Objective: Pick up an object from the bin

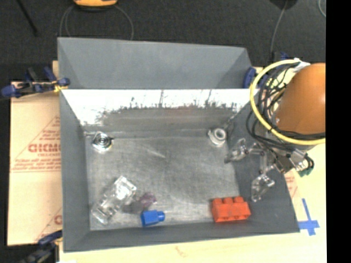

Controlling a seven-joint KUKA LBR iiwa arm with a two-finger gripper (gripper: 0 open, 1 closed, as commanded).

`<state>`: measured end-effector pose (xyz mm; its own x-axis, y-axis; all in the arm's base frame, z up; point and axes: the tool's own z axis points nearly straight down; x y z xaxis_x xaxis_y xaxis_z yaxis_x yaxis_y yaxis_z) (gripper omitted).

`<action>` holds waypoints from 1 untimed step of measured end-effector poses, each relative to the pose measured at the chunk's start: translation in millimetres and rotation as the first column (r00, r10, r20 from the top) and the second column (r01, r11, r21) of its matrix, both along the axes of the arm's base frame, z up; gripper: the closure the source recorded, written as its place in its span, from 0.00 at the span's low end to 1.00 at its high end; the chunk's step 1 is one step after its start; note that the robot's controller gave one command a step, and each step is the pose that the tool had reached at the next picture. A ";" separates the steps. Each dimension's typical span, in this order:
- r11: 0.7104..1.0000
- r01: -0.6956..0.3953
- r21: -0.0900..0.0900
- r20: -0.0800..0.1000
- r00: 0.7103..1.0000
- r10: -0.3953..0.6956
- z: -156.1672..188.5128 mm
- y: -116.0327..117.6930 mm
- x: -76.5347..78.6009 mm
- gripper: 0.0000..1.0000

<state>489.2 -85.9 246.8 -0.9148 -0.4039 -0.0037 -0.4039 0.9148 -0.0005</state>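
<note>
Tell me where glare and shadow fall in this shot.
Camera view: strong glare whitens the top of the bin's back wall; the clear plastic piece at lower left and the small shiny metal piece at upper left glint; the bin floor looks evenly lit, without hard shadows.

— Which piece lies at the front right?
— A red toy brick (231,209), flat on the bin (164,100) floor, knobs along its far edge, close to the front wall.
</note>
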 end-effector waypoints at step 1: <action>0.997 -0.083 0.002 -0.008 0.997 0.083 -126.1 10.2 -11.3 0.00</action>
<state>478.0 -75.7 120.7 -0.8782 -0.4784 0.0029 -0.4784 0.8782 0.0047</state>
